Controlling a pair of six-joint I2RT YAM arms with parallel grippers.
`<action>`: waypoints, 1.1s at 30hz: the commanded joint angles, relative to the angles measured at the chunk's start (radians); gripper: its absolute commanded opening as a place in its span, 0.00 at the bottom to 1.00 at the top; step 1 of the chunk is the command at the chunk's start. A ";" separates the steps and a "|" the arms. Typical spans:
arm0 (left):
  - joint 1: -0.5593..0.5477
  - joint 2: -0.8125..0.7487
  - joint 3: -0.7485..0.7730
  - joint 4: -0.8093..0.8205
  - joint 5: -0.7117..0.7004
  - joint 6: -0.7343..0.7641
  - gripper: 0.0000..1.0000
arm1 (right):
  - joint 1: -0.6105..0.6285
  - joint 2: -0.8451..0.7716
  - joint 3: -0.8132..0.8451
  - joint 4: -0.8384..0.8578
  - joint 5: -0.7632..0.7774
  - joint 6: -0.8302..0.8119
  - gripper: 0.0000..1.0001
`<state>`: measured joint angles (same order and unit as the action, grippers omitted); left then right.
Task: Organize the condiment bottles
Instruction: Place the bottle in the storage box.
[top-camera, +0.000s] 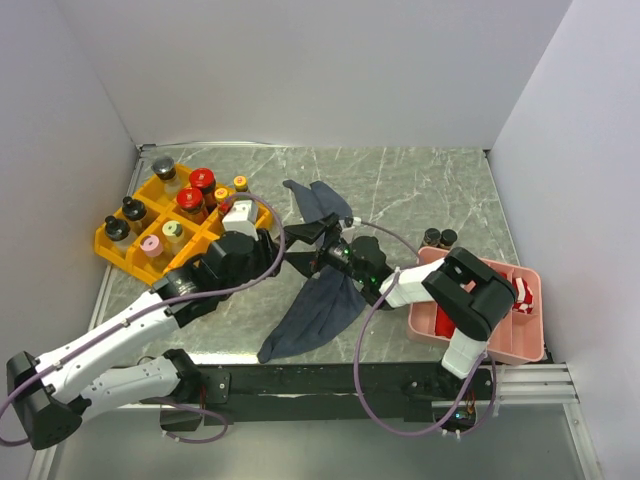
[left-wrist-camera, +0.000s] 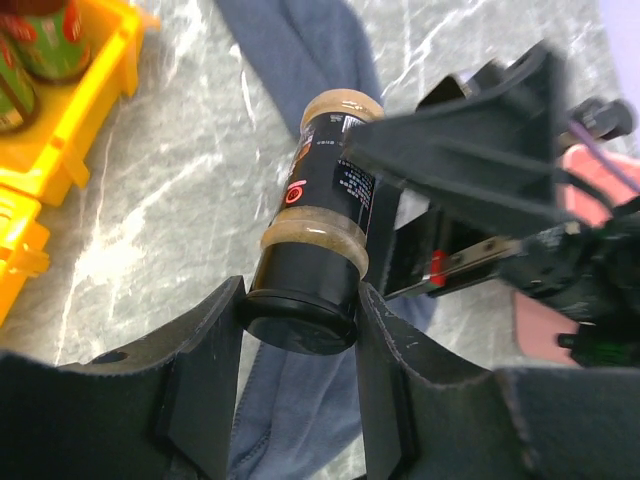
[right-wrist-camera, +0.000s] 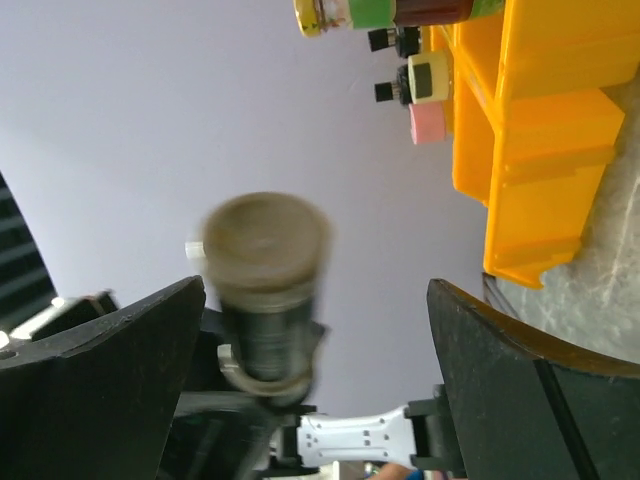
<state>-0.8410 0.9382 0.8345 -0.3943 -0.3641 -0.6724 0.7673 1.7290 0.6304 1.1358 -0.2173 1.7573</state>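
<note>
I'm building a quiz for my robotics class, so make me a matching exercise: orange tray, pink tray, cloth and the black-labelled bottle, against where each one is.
1. orange tray
2. pink tray
3. cloth
4. black-labelled bottle

A. held by the left gripper
B. far left of the table
C. near right of the table
D. middle of the table

Pairs: 1-B, 2-C, 3-D, 4-A.

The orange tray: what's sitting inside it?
Red-lidded jars, black-capped bottles, slim sauce bottles, a silver-capped shaker, a pink-capped shaker, a yellow-capped shaker. The left arm covers the tray's near right corner.
</note>
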 joint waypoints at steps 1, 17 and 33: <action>0.002 -0.026 0.150 -0.076 -0.062 0.000 0.01 | -0.036 -0.071 0.016 -0.008 -0.054 -0.107 1.00; 0.180 0.175 0.495 -0.610 -0.234 0.066 0.01 | -0.106 -0.502 0.138 -0.915 0.216 -0.807 1.00; 0.468 0.283 0.400 -0.606 -0.041 0.231 0.01 | -0.106 -0.729 0.055 -0.944 0.282 -0.878 1.00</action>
<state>-0.4549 1.2343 1.2518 -1.0599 -0.4786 -0.5320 0.6594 1.0466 0.6998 0.1940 0.0315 0.9138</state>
